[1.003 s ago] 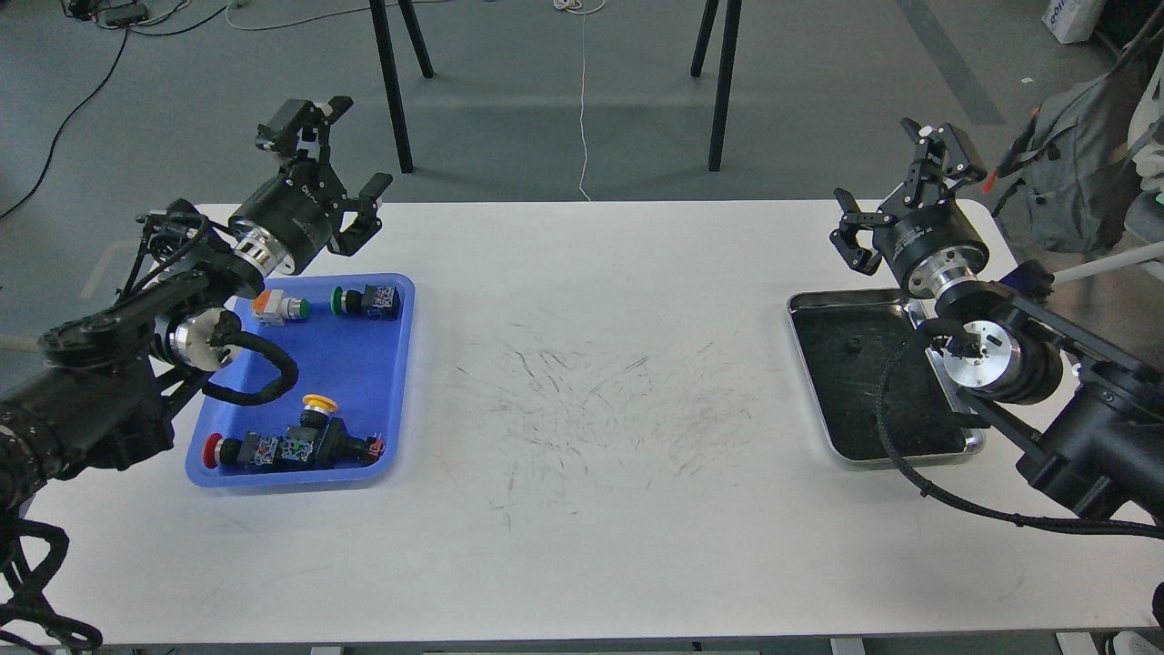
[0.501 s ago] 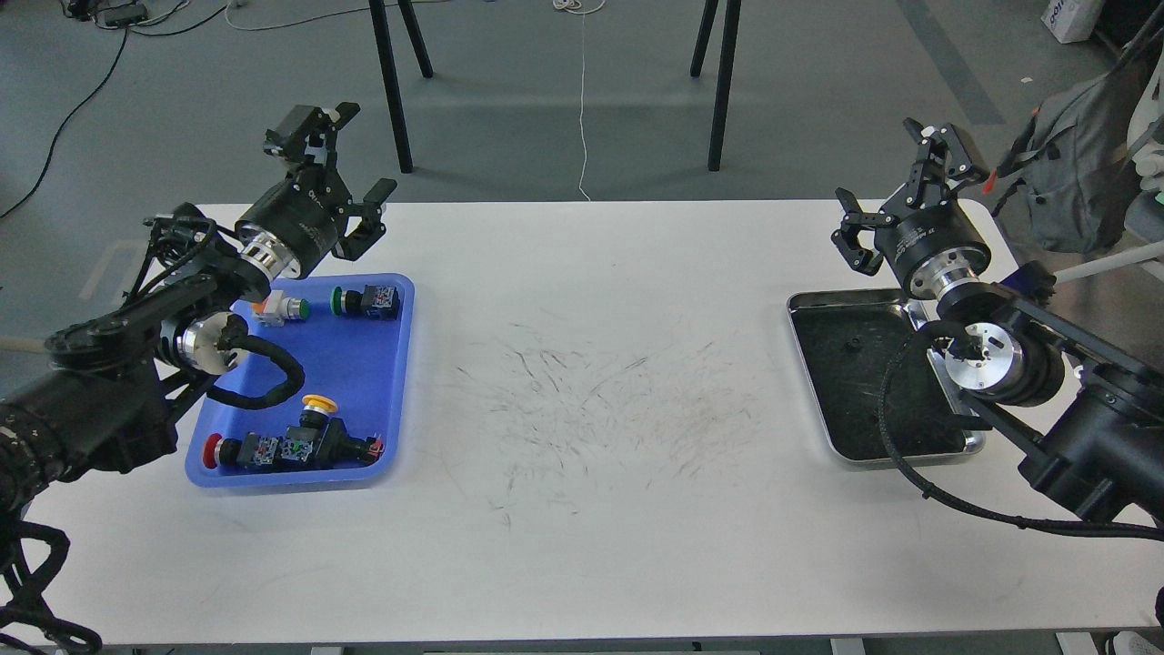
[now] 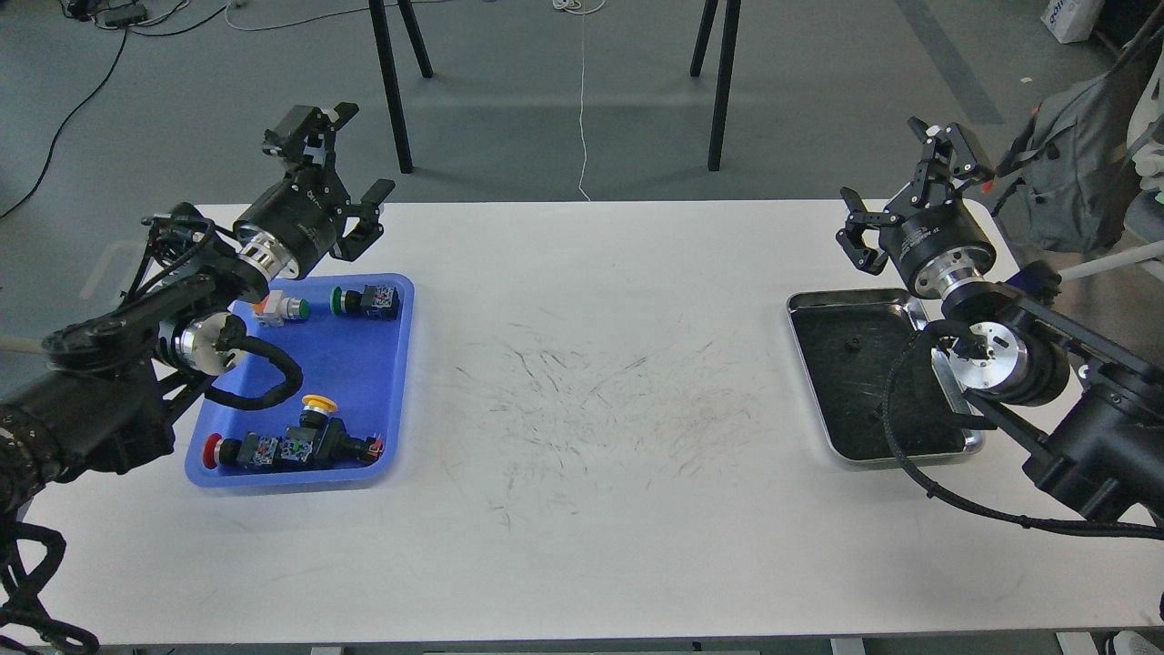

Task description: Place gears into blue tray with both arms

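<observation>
The blue tray (image 3: 368, 364) lies at the table's left and holds several push-button switches. One tiny black gear (image 3: 853, 344) rests on the dark bottom of the steel tray (image 3: 823, 400) at the right. My left gripper (image 3: 348, 164) hangs open above the blue tray's far edge, with nothing between its fingers. Beyond the steel tray's far right corner my right gripper (image 3: 900, 186) is raised and open, also empty. The right arm's wrist and cable cover the steel tray's right side.
In the blue tray are a green-capped switch (image 3: 364, 300), a white and orange one (image 3: 280, 307), a yellow-capped one (image 3: 318, 405) and a red-capped one (image 3: 250, 450). The white table (image 3: 591, 409) is scuffed in the middle. Black stand legs (image 3: 393, 86) rise behind it.
The left gripper has stayed in place above the blue tray. The right gripper has stayed in place too. Both stay open; nothing moved.
</observation>
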